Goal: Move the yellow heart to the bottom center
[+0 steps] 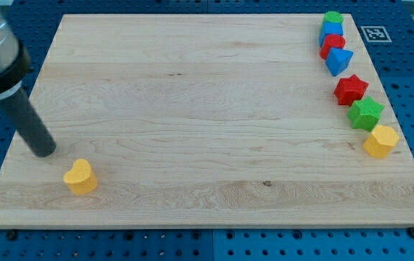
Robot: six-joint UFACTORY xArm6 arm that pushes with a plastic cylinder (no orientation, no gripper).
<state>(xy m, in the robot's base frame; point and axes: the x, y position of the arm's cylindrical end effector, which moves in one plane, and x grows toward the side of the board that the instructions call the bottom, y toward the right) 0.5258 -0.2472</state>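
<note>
One yellow heart [80,176] is what I care about, sitting near the view's bottom-left corner of the counter [192,94], a pale wooden board with visible grain. It looks like a small, rigid, lightweight block with smooth faces, so I judge it will slide easily on the wood and may spin if pushed off-centre. I have no hand to clench or release, only a rod; my tip [44,151] rests just up and to the left of the heart, apart from it. I would press on its left flank, low and central. Along the view's right edge stand a green block [332,17], blue block [332,31], red block [331,45], blue triangle [339,61], red star [351,88], green star [366,113] and yellow hexagon [381,140].
</note>
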